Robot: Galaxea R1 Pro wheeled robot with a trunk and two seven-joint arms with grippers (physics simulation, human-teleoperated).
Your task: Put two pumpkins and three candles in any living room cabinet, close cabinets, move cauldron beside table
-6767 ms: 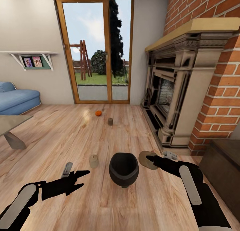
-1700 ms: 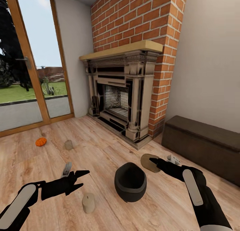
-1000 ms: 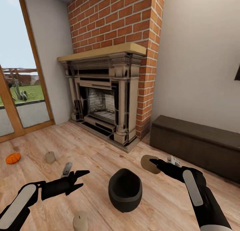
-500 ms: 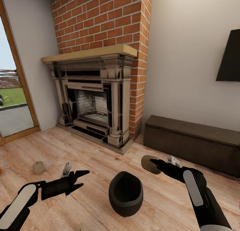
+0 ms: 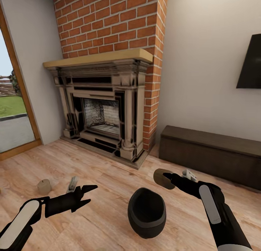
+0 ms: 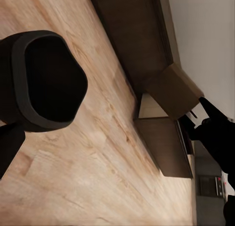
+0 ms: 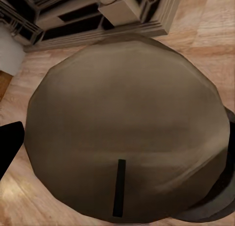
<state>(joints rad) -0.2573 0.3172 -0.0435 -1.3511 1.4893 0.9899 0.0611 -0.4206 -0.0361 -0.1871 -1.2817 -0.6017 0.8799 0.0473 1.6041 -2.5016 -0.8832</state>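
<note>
Now right gripper [image 5: 167,177] grips candle [image 5: 160,178] — cauldron [image 5: 146,211] near.

Ornate fireplace [image 5: 103,113] under brick chimney [image 5: 112,24]; wood floor [image 5: 105,171].

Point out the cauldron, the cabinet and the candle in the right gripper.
cauldron [image 5: 146,212]: head view, dark inside of its mouth.
cabinet [image 5: 214,155]: head view, its dark front face.
candle [image 5: 160,178]: head view, its rounded side, held in the right gripper [image 5: 167,176].
</note>
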